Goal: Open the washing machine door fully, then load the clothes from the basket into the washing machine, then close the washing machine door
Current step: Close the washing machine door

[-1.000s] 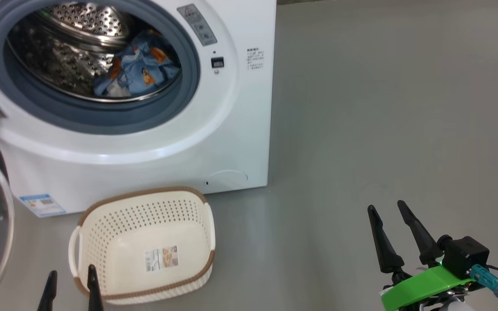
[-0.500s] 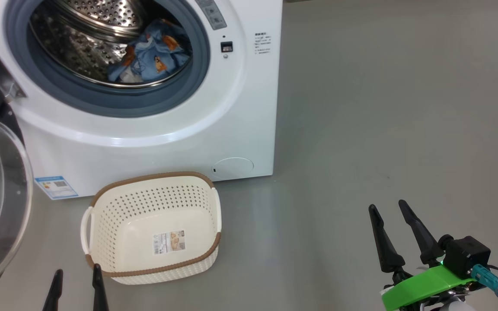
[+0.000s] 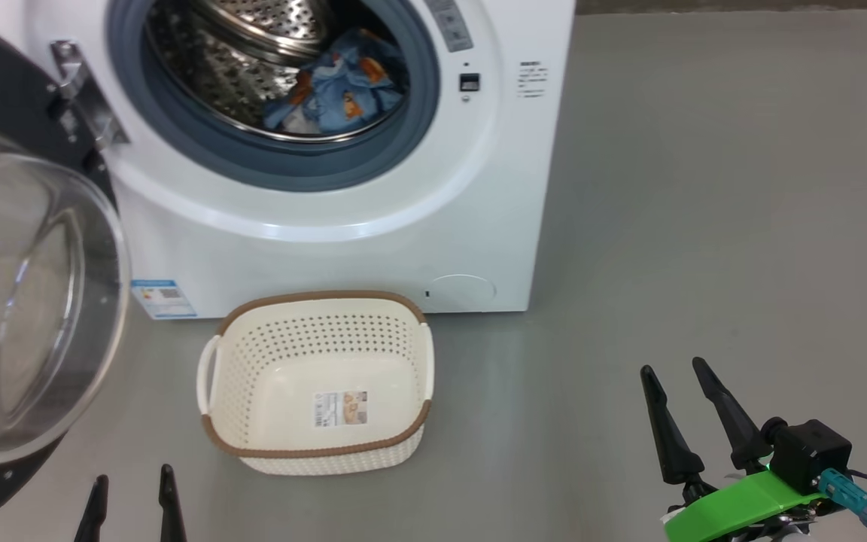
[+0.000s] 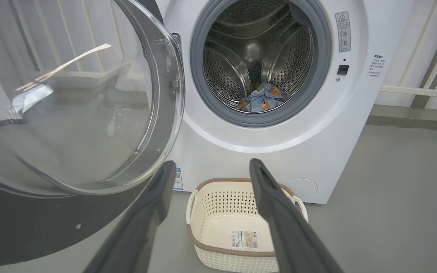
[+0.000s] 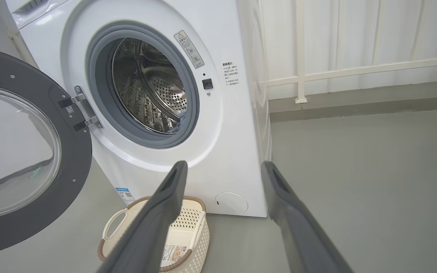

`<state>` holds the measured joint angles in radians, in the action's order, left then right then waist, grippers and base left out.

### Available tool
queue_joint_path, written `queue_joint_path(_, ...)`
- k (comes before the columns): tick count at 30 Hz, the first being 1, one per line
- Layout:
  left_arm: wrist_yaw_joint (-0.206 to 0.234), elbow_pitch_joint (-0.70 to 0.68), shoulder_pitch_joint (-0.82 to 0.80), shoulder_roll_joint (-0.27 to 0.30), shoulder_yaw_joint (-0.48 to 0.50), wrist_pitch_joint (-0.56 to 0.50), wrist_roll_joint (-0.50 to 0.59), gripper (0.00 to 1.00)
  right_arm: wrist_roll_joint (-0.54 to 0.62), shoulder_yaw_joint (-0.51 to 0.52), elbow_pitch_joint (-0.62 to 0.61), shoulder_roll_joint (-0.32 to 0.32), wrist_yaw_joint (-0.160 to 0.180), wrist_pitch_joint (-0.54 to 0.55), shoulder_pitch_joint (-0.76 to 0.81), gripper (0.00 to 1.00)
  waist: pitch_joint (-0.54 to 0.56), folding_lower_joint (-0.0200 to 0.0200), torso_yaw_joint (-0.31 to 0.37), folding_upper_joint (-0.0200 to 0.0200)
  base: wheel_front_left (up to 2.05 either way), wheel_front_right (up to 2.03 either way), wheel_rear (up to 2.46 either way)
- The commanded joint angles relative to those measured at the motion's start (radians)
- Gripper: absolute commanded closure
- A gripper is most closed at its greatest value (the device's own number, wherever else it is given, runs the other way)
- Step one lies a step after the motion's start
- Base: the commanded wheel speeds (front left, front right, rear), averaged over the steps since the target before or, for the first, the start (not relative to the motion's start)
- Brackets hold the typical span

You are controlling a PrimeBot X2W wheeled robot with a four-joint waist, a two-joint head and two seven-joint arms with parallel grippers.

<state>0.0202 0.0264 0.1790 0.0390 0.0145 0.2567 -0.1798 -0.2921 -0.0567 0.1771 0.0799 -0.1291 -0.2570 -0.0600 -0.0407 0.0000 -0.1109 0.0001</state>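
left gripper [image 3: 134, 476]: fingers spread, holding nothing, low left.
right gripper [image 3: 672, 367]: fingers spread, holding nothing, low right.
basket [image 3: 320, 296]: on floor [image 3: 704, 226] before washing machine [image 3: 328, 252], just ahead of left gripper, well apart from right gripper.
clothes [image 3: 343, 94]: inside drum [image 3: 245, 53], far beyond both.
washing machine door [image 3: 27, 301]: swung wide, left side.

Door [image 4: 89, 125] swung wide, clothes [image 4: 262, 101] in drum, basket [image 4: 218, 212] bare

The basket [image 3: 313, 339] is set on the floor [image 3: 704, 226] just before the washing machine [image 3: 328, 256]. The clothes [image 3: 343, 98] are lodged inside the drum [image 3: 238, 83]. The washing machine door [image 3: 27, 301] is swung out at the left.
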Motion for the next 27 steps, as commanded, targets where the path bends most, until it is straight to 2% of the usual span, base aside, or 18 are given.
queue_joint_path(1, -0.007, -0.02, -0.026, 0.011, 0.037, 0.005, -0.01, 0.0, 0.009, -0.029, -0.028, 0.006, -0.002, -0.005, -0.012, 0.0, 0.0, 0.0, -0.046, -0.0001, 0.0, 0.0, 0.0)
queue_joint_path(15, 0.03, -0.027, 0.003, 0.011, 0.039, 0.005, -0.048, 0.0, 0.015, -0.044, -0.019, 0.015, -0.002, -0.005, -0.004, 0.0, 0.021, 0.0, -0.248, -0.0001, 0.0, 0.0, 0.0)
queue_joint_path(27, 0.077, -0.063, 0.043, 0.011, 0.075, 0.005, -0.065, 0.0, 0.025, -0.068, -0.017, 0.03, -0.002, -0.005, -0.009, 0.0, 0.019, 0.0, -0.381, -0.0001, 0.0, 0.0, 0.0)
